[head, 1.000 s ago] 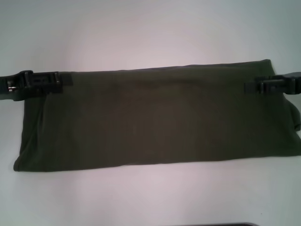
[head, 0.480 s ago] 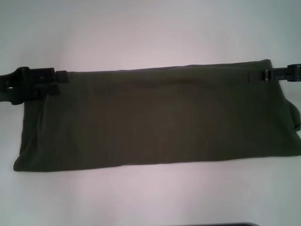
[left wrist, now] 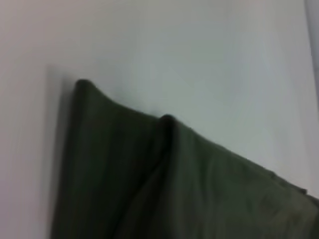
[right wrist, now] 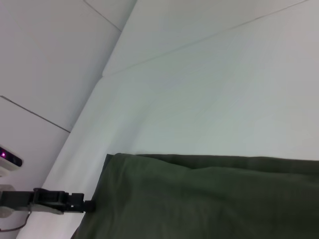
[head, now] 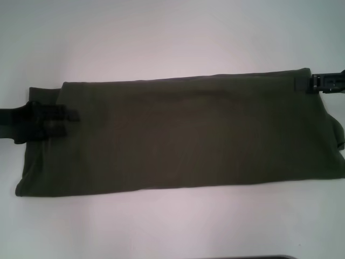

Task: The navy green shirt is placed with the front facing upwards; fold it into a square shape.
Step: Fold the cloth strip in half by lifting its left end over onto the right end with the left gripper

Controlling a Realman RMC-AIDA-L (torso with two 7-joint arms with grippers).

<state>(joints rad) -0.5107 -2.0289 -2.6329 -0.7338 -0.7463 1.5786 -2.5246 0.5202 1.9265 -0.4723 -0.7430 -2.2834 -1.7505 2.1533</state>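
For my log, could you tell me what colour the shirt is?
Plain dark olive green shirt, clearest in the head view.

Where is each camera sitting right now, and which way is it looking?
Head view: from the robot's head, forward and down at the navy green shirt; left gripper and right gripper show.
Left wrist view: on the left wrist, at the shirt's folded corner; no gripper shows.
Right wrist view: on the right wrist, across the shirt toward the left gripper.
All share the shirt.

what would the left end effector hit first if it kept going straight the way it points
The left end effector points toward the robot's right, low over the navy green shirt. Going straight on it would probably only skim more of that shirt; its height above the cloth is unclear.
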